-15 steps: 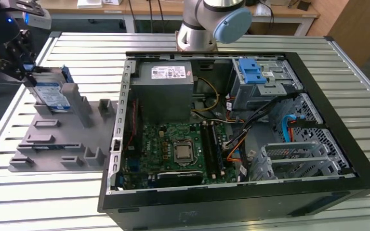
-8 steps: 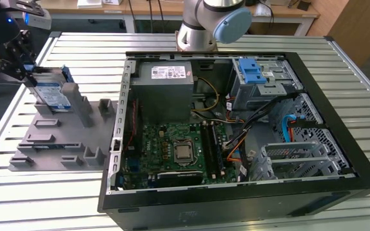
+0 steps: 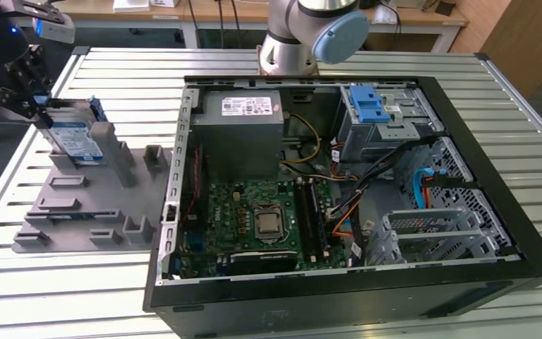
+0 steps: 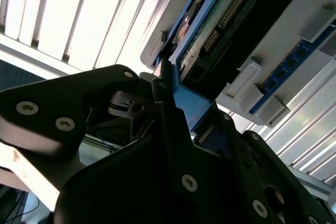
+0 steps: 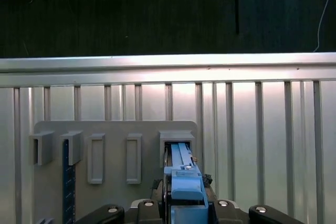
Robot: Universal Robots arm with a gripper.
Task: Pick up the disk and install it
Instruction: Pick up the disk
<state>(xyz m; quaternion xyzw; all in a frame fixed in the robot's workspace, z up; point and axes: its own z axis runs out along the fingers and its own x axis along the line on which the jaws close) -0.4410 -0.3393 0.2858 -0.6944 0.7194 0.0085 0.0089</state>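
Observation:
The disk (image 3: pixel 71 140), a silver drive with a white-and-blue label and a blue bracket, stands on edge at the far corner of a grey holder plate (image 3: pixel 82 205), at the exterior view's left. My gripper (image 3: pixel 39 111) is at the disk's upper edge and shut on its blue bracket. In the second wrist view the disk's (image 4: pixel 220 19) circuit-board side shows, and a black finger (image 4: pixel 164 95) lies against the blue bracket. In the first wrist view the bracket's blue end (image 5: pixel 184 182) sits between the gripper's black parts, over a slot of the plate (image 5: pixel 115 129).
An open computer case (image 3: pixel 497 233) lies on the slatted metal table (image 3: pixel 111 70) at the exterior view's right. Inside are a grey power-supply box (image 3: pixel 243 120), a grey cage with a blue latch (image 3: pixel 375 111), a motherboard (image 3: pixel 252 219) and cables. The arm's base (image 3: pixel 295 42) stands behind the case.

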